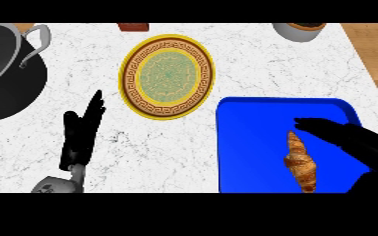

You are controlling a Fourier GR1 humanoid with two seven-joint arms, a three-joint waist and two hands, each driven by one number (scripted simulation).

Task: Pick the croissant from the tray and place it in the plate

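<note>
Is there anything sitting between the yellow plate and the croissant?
In the head view, only white counter and blue tray floor lie between plate and croissant.

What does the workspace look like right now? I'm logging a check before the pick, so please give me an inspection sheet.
Surface: white marbled counter; wooden strip at the right edge.
Job's things: croissant lies on the blue tray, near its middle; yellow-rimmed patterned plate holds nothing, up and left of the tray.
Clutter: dark pot with a grey handle at left; brown item and a bowl at the far edge, both cut off.
Hands: left hand open, held above the counter left of the plate; right hand open, fingers over the tray just right of the croissant.
Cables: nothing seen.
Surroundings: nothing seen.
</note>
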